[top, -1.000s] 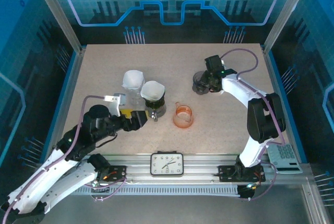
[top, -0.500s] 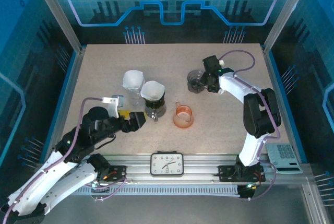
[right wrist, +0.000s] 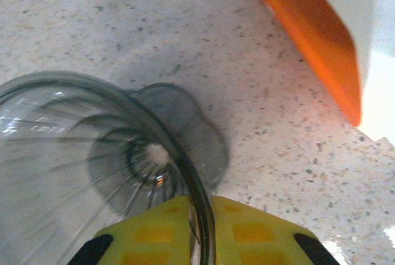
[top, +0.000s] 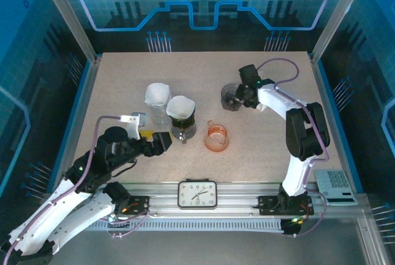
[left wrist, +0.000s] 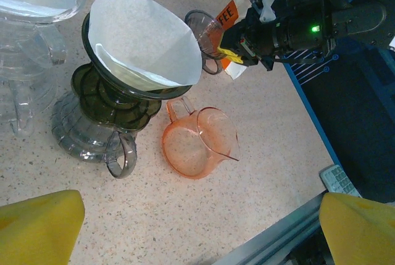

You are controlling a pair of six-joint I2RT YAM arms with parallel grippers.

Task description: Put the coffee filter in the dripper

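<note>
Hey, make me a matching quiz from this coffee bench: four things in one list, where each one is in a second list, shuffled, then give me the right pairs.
Things:
1. white paper cone filter nearer the jug
2. orange see-through plastic jug
3. smoky clear glass dripper with no filter
4. square black-framed clock

Places:
A. on the metal rail at the table's near edge
B. rim between the right gripper jaws
C. inside the dark ribbed dripper on the glass server
D. standing free, right of the server

Pairs: 1-C, 2-D, 3-B, 4-A
</note>
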